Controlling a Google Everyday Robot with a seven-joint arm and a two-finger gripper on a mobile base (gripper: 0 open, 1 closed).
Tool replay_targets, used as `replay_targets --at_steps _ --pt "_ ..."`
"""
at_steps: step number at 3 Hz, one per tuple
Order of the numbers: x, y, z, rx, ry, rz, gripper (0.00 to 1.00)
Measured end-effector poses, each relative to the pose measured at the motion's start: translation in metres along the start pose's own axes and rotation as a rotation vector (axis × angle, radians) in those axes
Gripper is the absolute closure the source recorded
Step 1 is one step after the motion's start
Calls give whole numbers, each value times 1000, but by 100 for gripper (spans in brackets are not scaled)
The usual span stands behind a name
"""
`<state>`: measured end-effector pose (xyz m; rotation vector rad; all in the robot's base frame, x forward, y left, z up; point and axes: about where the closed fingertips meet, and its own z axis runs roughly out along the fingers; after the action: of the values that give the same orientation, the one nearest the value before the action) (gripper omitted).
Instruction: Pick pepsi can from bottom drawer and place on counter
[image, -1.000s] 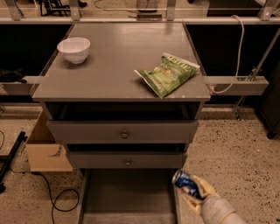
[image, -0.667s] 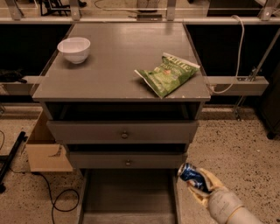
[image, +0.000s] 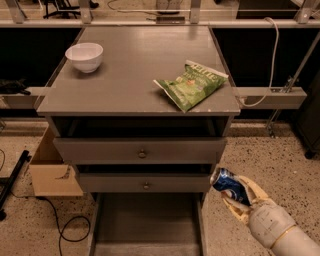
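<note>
My gripper (image: 239, 194) is at the lower right, to the right of the drawer cabinet. It is shut on the blue pepsi can (image: 228, 184), which lies tilted with its silver end up and left, level with the second drawer. The bottom drawer (image: 147, 225) is pulled out below, a plain grey tray with nothing showing in it. The grey counter (image: 132, 70) is higher up, above and to the left of the can.
A white bowl (image: 84, 56) sits at the counter's back left and a green chip bag (image: 191, 84) at its right front. Two upper drawers with brass knobs (image: 142, 153) are nearly shut. A cardboard box (image: 50, 170) and cables lie on the floor at left.
My gripper has lifted the can up and to the right, from beside the bottom drawer's right side, to a spot beside the cabinet.
</note>
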<state>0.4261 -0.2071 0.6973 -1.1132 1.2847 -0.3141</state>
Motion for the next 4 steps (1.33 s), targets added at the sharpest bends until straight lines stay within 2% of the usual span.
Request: replay_targets --at_steps 1,3,4 --pt "0 0 0 0 -1 0 100" --pt "-46 -61 13 71 -112 -18 100" --pt "-65 -88 12 85 -165 -8 100"
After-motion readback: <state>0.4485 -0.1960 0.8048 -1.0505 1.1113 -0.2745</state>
